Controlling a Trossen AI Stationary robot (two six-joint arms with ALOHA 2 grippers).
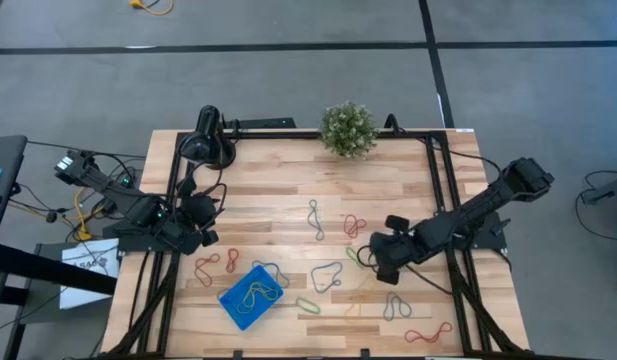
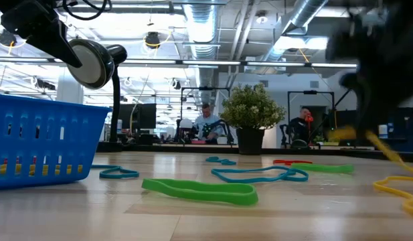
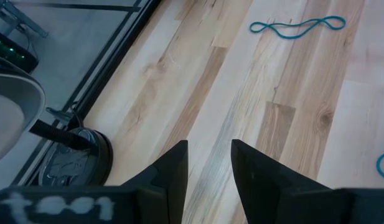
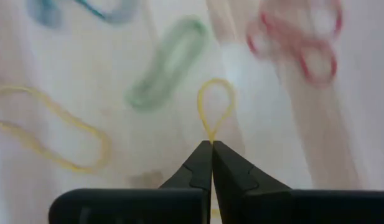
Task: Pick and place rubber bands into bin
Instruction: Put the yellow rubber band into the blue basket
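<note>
Many rubber bands lie loose on the wooden table: grey-blue (image 1: 315,220), red (image 1: 355,226), green (image 1: 308,305) and more. The blue bin (image 1: 226,298) stands near the front left with a yellow band inside it; in the low view it is the blue bin (image 2: 45,140) at the left. My right gripper (image 4: 211,144) hovers right of centre (image 1: 374,263), shut on a thin yellow rubber band (image 4: 215,106). My left gripper (image 3: 209,155) waits open over bare wood at the table's left (image 1: 203,228), beside the lamp's base. My right gripper pinches one end of the yellow band (image 4: 210,134) between its two fingertips, coming steeply from above. Part of the band stands out past the tips as a narrow open loop. In the low view a yellow strand (image 2: 385,150) slants down from the blurred gripper.
A potted plant (image 1: 348,128) stands at the far edge and a black lamp (image 1: 206,140) at the far left corner. Black frame rails (image 1: 440,190) run along the table's sides. People sit in the room beyond the table (image 2: 207,120).
</note>
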